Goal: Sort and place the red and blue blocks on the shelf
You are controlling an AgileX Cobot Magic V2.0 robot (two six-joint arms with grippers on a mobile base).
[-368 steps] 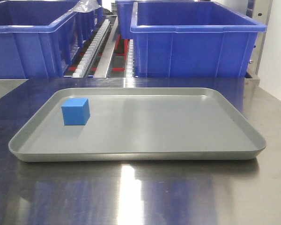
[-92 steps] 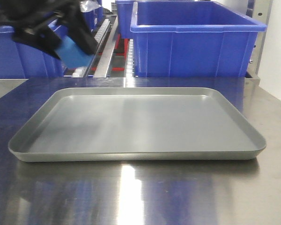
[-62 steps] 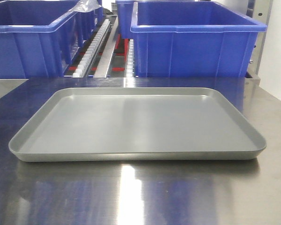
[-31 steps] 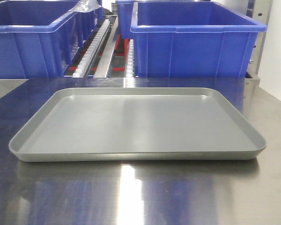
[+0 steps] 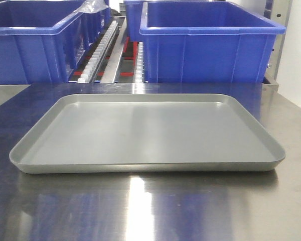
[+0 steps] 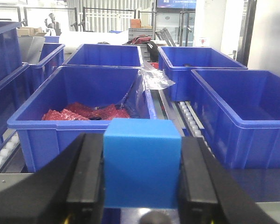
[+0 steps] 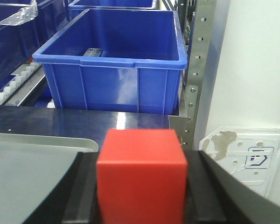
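Note:
My left gripper [image 6: 141, 142] is shut on the blue block [image 6: 141, 168], which sits square between the black fingers [image 6: 86, 172]. It hangs in front of the shelf's roller track [image 6: 192, 122], facing a row of blue bins. In the right wrist view, the red block [image 7: 141, 177] is clamped in my right gripper [image 7: 141, 154], above the table by the grey tray's right corner [image 7: 42, 154]. The shelf's steel upright [image 7: 199, 60] stands just ahead of it. Neither gripper nor block shows in the front view.
The shallow grey tray [image 5: 145, 165] lies bare on the steel table. Behind it stand large blue bins [image 5: 210, 47] on the shelf, with roller tracks [image 5: 103, 47] between them. One bin [image 6: 84, 100] holds red packets and a plastic bag. A white wall [image 7: 252, 70] borders the right.
The blue block stood on the tray 5.9 s ago; 1.5 s ago my left gripper carried it up past the top left. Over the last second the front view is unchanged.

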